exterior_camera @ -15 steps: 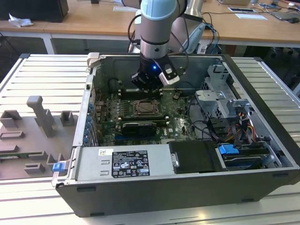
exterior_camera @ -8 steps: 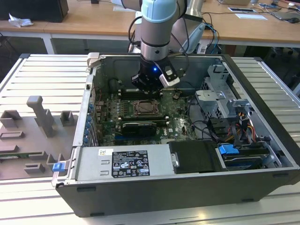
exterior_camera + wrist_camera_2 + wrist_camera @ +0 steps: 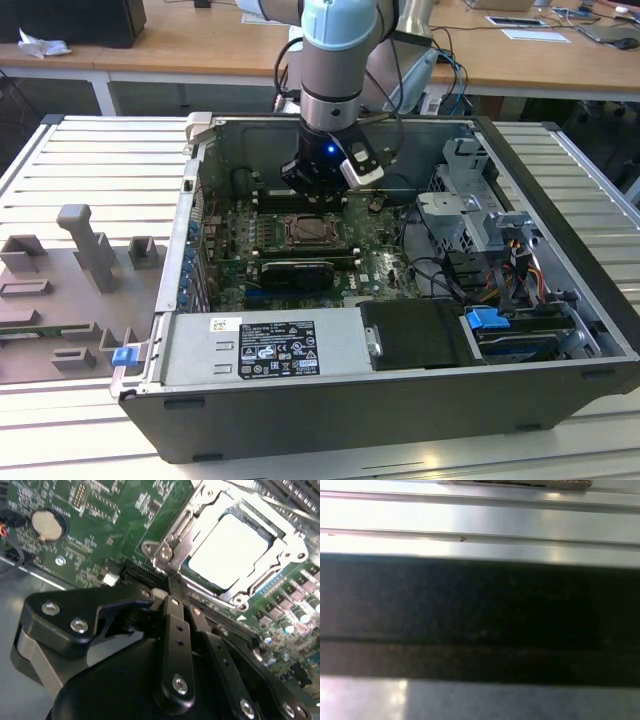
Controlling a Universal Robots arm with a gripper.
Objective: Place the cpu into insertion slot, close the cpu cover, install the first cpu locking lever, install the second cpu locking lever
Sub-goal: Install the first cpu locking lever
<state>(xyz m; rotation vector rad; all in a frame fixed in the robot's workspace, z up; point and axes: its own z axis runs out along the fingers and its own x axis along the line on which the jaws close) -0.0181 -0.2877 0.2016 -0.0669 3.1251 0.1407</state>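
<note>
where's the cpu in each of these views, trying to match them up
Exterior view: the cpu sits mid-motherboard inside the open case, just below the claw.
Second wrist view: the cpu is the pale square seated in the insertion slot, framed by the cpu cover, beyond the claw.
First wrist view: I cannot make it out among the dark band and pale metal ridges.
Shared landmark: the green motherboard.

1. The exterior view is evenly lit and sharp, with the case (image 3: 400,300) interior shadowed beneath the arm
2. In the second wrist view, glare whitens the cpu (image 3: 227,547); the hand (image 3: 172,602) up close is soft
3. The first wrist view is blurred: bright metal above, a dark band below
</note>
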